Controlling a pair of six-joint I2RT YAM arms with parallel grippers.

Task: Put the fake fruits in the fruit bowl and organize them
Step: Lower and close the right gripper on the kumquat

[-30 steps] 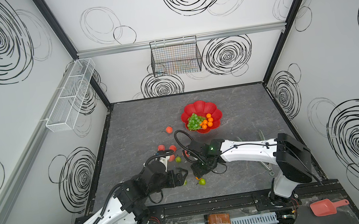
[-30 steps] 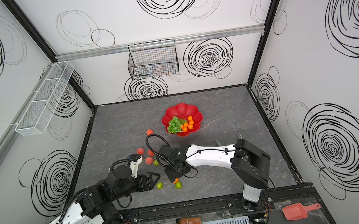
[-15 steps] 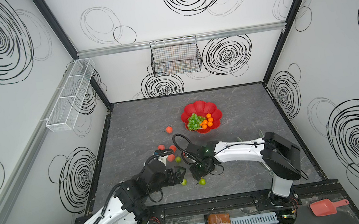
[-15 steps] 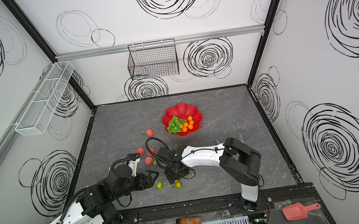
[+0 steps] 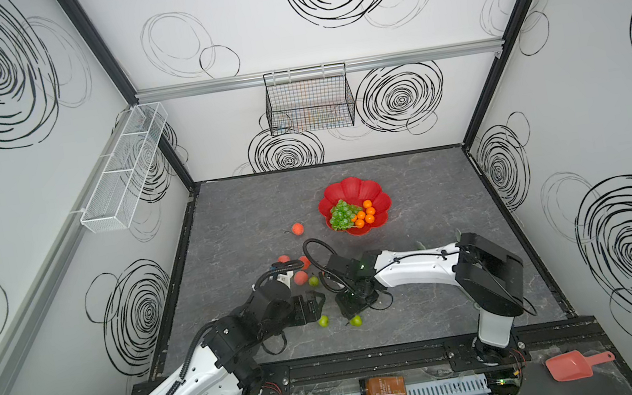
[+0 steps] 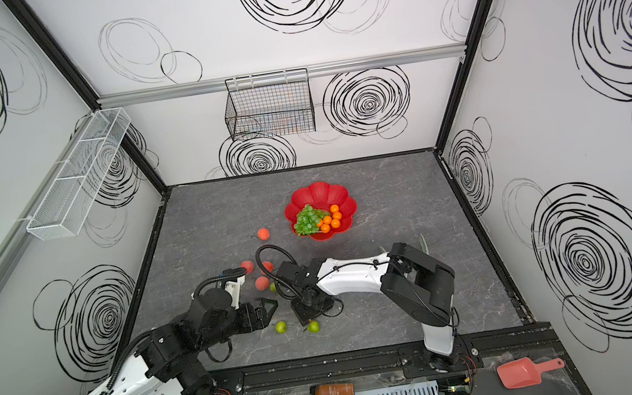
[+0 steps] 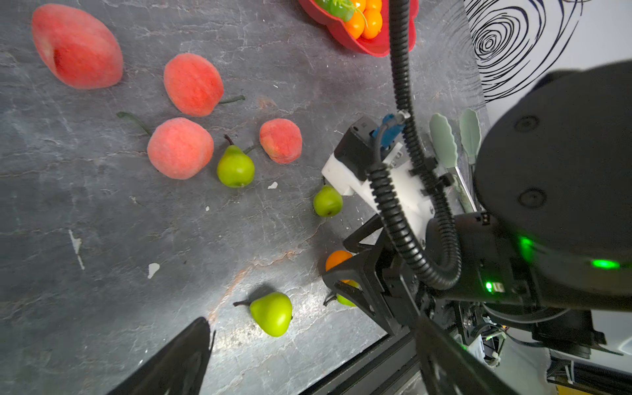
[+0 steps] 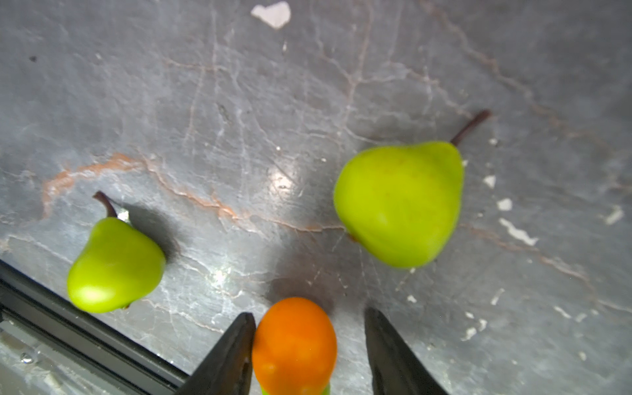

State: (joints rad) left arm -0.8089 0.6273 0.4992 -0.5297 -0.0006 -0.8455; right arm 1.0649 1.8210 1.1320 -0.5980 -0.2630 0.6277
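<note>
A glossy orange fake fruit (image 8: 294, 345) lay on the marbled grey desk (image 8: 239, 102) between the right gripper's (image 8: 309, 314) parted jaws, one finger touching it and the other clear, a detail the top views hid beneath the arm. Two smooth green pear-shaped fruits (image 8: 400, 205) lay near it, and fuzzy peaches (image 7: 180, 148) lay toward the scalloped red fruit bowl (image 5: 351, 191), which held grapes (image 5: 340, 216) and oranges (image 5: 367, 212). The left gripper (image 5: 319, 305) gaped, holding nothing.

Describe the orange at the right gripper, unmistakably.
Find the red flower-shaped bowl, then look nearer the camera to the right gripper. Between its jaws sits a small round orange: the only orange fruit outside the bowl; its neighbours are green pears.
</note>
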